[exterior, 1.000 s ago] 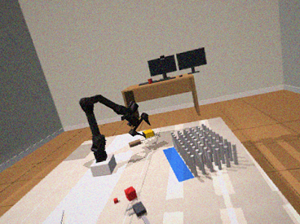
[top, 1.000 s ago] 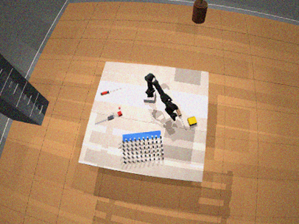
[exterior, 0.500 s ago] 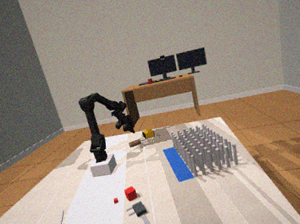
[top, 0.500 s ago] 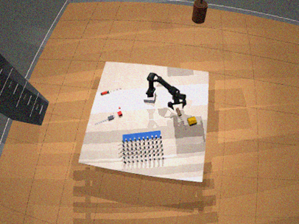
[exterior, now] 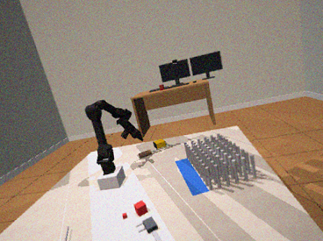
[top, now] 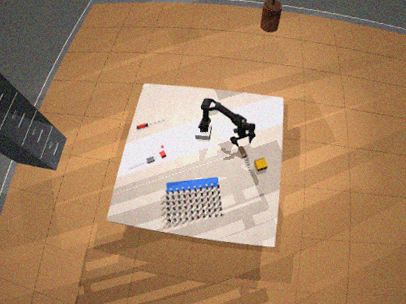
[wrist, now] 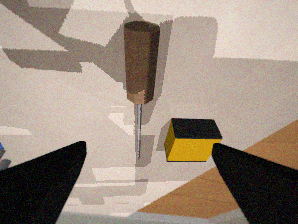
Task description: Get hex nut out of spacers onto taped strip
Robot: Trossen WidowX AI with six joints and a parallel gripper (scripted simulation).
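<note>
Pincer (wrist: 149, 165): spread wide, pinching nothing, poised above the brown-handled tool.
Brown-handled tool (wrist: 141, 62): lying flat on the worktop (top: 185, 98), thin metal shaft pointing toward the pincer.
Yellow block (wrist: 192, 140): just beside the shaft tip.
Spacers (top: 194, 202): upright in rows, behind the blue taped strip (top: 192, 184).
Hex nut: too small to make out.

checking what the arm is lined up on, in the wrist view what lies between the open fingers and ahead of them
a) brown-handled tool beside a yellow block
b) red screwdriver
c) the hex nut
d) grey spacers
a: the brown-handled tool lies ahead of the open gripper, with the yellow block just beside its thin shaft.
</note>
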